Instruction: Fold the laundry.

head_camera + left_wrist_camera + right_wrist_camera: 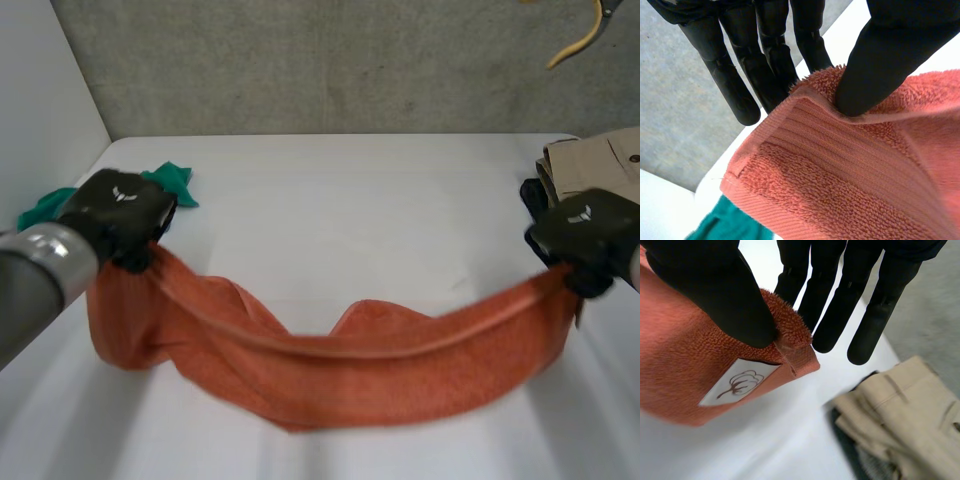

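While the left hand [120, 212] and right hand [585, 235] each clamp 1 end, the towel [330, 370] stretches between them.
Head view: its middle sags low over the table [350, 200], with a green cloth [172, 180] behind the left hand and beige clothes [600, 160] behind the right. Left wrist view: thumb [880, 65] and fingers [775, 75] pinch 1 corner. Right wrist view: the thumb pinches the corner above its label [740, 382].

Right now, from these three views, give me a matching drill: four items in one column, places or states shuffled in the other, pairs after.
Items:
1. orange towel
2. green cloth
3. beige garment
4. white label

Places or states:
A. folded, beside the right hand
B. on the towel's corner, near the right thumb
C. pinched at both ends, sagging in the middle
D. just beyond the left hand

Pairs: 1-C, 2-D, 3-A, 4-B
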You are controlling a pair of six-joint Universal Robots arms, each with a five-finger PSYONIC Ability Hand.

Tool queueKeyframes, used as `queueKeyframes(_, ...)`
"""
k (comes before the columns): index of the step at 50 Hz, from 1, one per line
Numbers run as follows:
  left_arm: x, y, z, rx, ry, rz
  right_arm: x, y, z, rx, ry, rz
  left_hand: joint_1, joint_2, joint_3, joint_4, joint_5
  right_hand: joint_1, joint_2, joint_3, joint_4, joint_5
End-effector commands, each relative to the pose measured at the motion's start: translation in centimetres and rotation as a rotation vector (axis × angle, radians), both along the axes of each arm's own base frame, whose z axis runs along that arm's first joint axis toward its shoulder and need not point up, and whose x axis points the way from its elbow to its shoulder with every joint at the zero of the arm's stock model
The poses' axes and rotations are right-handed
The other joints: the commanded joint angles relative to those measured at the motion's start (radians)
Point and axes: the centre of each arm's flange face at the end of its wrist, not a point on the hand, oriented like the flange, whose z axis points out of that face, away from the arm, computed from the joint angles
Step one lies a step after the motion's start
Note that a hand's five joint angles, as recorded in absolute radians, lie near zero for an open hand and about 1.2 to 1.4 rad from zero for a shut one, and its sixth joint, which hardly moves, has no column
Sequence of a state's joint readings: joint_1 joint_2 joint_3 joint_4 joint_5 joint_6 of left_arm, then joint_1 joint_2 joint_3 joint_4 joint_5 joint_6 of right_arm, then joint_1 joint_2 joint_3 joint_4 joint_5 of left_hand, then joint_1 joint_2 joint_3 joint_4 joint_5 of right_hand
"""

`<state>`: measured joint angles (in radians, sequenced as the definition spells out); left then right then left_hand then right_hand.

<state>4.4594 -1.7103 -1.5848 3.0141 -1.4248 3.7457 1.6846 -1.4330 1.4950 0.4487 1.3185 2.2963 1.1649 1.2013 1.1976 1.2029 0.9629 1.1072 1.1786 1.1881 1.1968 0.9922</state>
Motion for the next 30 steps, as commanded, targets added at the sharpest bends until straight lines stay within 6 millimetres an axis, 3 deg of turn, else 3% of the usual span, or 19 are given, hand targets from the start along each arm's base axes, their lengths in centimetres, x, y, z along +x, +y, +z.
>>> queueKeyframes(1, -2.2, -8.2, 5.3, -0.356, 0.067, 0.029, 2.4, -8.0, 5.3, -0.368, -0.246, -0.152, 0.231, 0.195, 0.199, 0.193, 0.259, 0.289, 0.218, 0.208, 0.199, 0.23)
queueKeyframes(2, -2.8, -9.3, 8.1, -0.493, 0.126, 0.032, 2.4, -8.7, 6.3, -0.43, -0.282, -0.161, 0.231, 0.195, 0.199, 0.193, 0.259, 0.289, 0.218, 0.208, 0.199, 0.23)
queueKeyframes(5, -3.8, -9.8, 12.4, -0.699, 0.238, 0.019, 2.5, -10.7, 10.0, -0.686, -0.436, -0.168, 0.231, 0.195, 0.199, 0.193, 0.259, 0.289, 0.218, 0.208, 0.199, 0.23)
queueKeyframes(7, -4.0, -10.1, 15.9, -0.91, 0.364, 0.004, 2.5, -11.4, 11.4, -0.8, -0.502, -0.157, 0.231, 0.195, 0.199, 0.193, 0.259, 0.289, 0.218, 0.208, 0.199, 0.23)
queueKeyframes(10, -3.7, -10.0, 18.6, -1.081, 0.485, -0.012, 2.4, -11.8, 13.8, -0.994, -0.604, -0.137, 0.231, 0.195, 0.199, 0.193, 0.259, 0.289, 0.218, 0.208, 0.199, 0.23)
queueKeyframes(12, -3.7, -9.9, 19.0, -1.109, 0.515, -0.008, 2.6, -11.7, 14.2, -1.038, -0.62, -0.135, 0.231, 0.195, 0.199, 0.193, 0.259, 0.289, 0.218, 0.208, 0.199, 0.23)
queueKeyframes(15, -3.3, -10.6, 18.2, -1.066, 0.511, 0.026, 2.7, -11.6, 14.3, -1.038, -0.622, -0.13, 0.231, 0.195, 0.199, 0.193, 0.259, 0.289, 0.218, 0.208, 0.199, 0.23)
queueKeyframes(20, -2.5, -12.1, 14.5, -0.903, 0.456, 0.078, 2.4, -12.1, 13.1, -1.002, -0.605, -0.145, 0.231, 0.195, 0.199, 0.193, 0.259, 0.289, 0.218, 0.208, 0.199, 0.23)
queueKeyframes(26, -2.4, -12.8, 8.1, -0.709, 0.388, 0.114, 2.8, -12.9, 9.3, -0.874, -0.56, -0.149, 0.231, 0.195, 0.199, 0.193, 0.259, 0.289, 0.218, 0.208, 0.199, 0.23)
queueKeyframes(30, -2.4, -12.4, 2.9, -0.565, 0.335, 0.118, 3.2, -13.3, 4.9, -0.696, -0.507, -0.13, 0.231, 0.195, 0.199, 0.193, 0.259, 0.289, 0.218, 0.208, 0.199, 0.23)
